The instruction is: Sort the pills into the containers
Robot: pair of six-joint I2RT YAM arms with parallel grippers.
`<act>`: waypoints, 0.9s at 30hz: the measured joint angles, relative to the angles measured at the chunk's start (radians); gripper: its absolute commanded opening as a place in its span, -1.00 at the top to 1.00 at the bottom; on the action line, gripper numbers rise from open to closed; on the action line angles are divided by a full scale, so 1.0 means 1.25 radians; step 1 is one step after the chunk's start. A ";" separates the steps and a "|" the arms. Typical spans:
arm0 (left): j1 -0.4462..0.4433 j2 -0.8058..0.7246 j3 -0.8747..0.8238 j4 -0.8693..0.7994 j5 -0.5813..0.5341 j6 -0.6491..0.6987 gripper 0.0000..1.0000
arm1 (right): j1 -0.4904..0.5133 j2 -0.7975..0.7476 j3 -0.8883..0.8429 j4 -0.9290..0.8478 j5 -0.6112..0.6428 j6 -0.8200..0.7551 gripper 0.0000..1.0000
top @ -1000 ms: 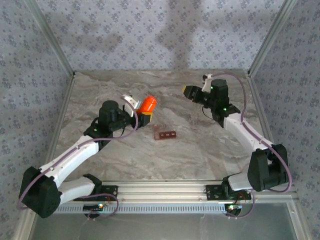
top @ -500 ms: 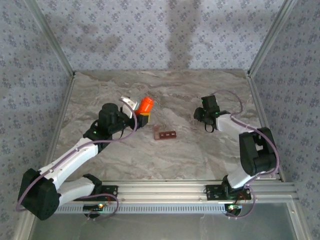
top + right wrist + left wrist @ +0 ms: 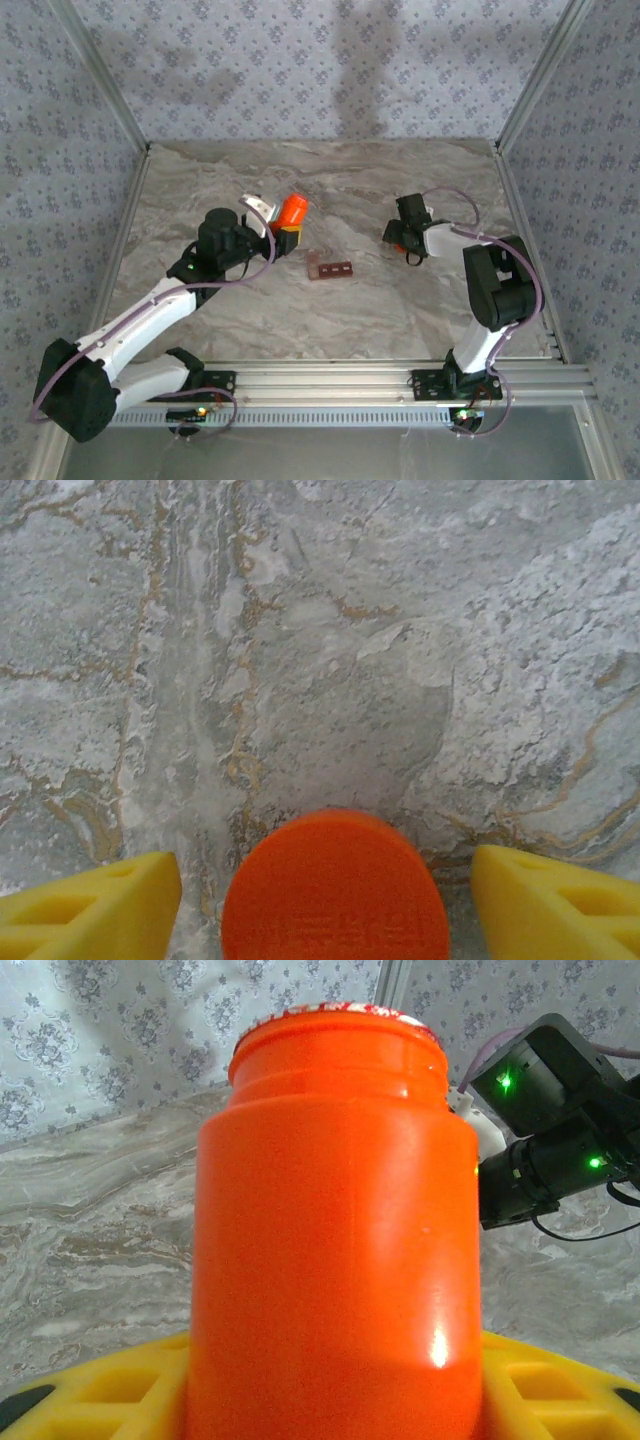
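The top camera looked down on the surface (image 3: 300, 310) from 6 o'clock. Wrist cameras sat close: left faced the orange bottle (image 3: 335, 1240), also seen from above; right faced straight down.

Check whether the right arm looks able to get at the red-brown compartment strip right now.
Probably yes: bare table lies between the right tool and the strip, and the orange cap sits ungripped between its open fingers.

Orange bottle (image 3: 335, 1240): smooth glossy plastic w/ bright highlights. Orange cap (image 3: 335, 890): matt plastic, fine-grained top. Yellow finger pads (image 3: 90, 900): matt, moulded recesses. Table (image 3: 400, 310): marble-look, dull finish. Frame rails (image 3: 330, 380): bare grooved metal. Containers (image 3: 330, 268): matt, plastic-looking.
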 measured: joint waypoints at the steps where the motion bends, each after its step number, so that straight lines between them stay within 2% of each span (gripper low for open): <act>1: 0.000 0.000 -0.001 0.000 -0.001 0.000 1.00 | 0.000 -0.008 -0.003 -0.003 -0.006 -0.001 -0.62; 5: -0.004 -0.009 -0.013 -0.001 -0.015 0.000 1.00 | 0.002 -0.081 -0.015 -0.023 -0.044 -0.005 -0.61; 10: -0.005 -0.024 -0.021 -0.007 -0.033 0.000 1.00 | 0.036 -0.159 -0.015 -0.033 -0.104 -0.021 -0.45; 15: -0.005 -0.027 -0.022 -0.011 -0.042 0.000 1.00 | 0.097 -0.152 -0.013 -0.046 -0.166 -0.042 0.01; 18: -0.005 -0.027 -0.022 -0.017 -0.050 0.000 1.00 | 0.128 -0.120 -0.002 -0.049 -0.187 -0.053 0.33; 20: -0.005 -0.029 -0.023 -0.022 -0.054 0.000 1.00 | 0.141 -0.093 0.003 -0.049 -0.199 -0.060 0.48; 27: -0.005 -0.045 -0.027 -0.029 -0.060 0.000 1.00 | 0.196 -0.022 0.012 -0.049 -0.213 -0.068 0.68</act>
